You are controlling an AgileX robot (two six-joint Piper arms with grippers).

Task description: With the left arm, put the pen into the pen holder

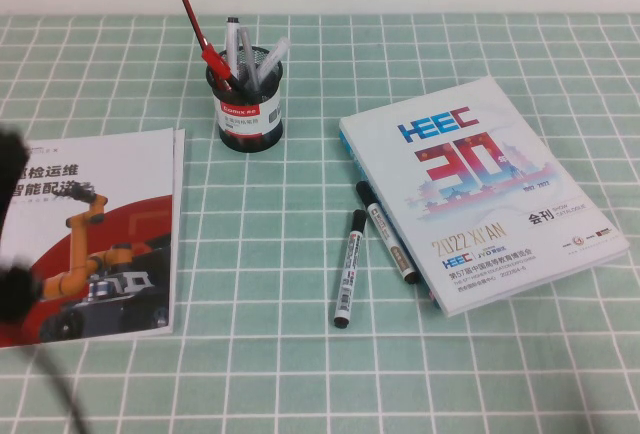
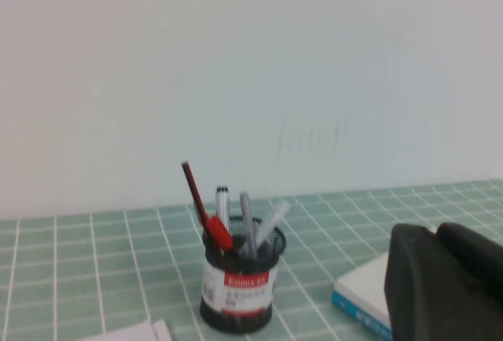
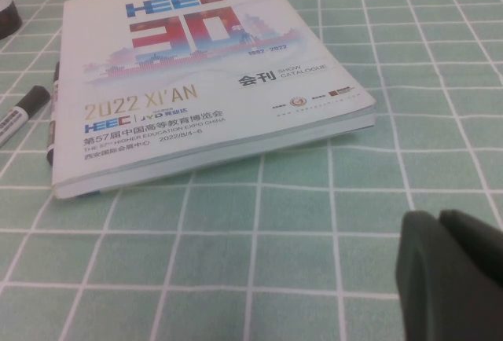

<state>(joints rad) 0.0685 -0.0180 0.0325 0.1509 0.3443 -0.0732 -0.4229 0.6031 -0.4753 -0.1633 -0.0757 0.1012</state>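
Observation:
The black mesh pen holder [image 1: 246, 104] stands at the back of the table. The slim translucent pen [image 1: 272, 57] stands in it, leaning right, beside a red pen [image 1: 205, 46] and two grey pens. The holder [image 2: 238, 290] and the pen [image 2: 272, 218] also show in the left wrist view. My left arm [image 1: 14, 284] is a dark blur at the table's left edge, well away from the holder. My left gripper [image 2: 437, 235] is shut and empty. My right gripper [image 3: 440, 219] is shut and empty, low over the cloth in front of the catalogue.
A thick white catalogue [image 1: 485, 189] lies at the right. Two black-capped white markers [image 1: 348, 266] [image 1: 386, 231] lie by its left edge. A red and white brochure [image 1: 90, 234] lies at the left. A green checked cloth [image 1: 280, 354] covers the table.

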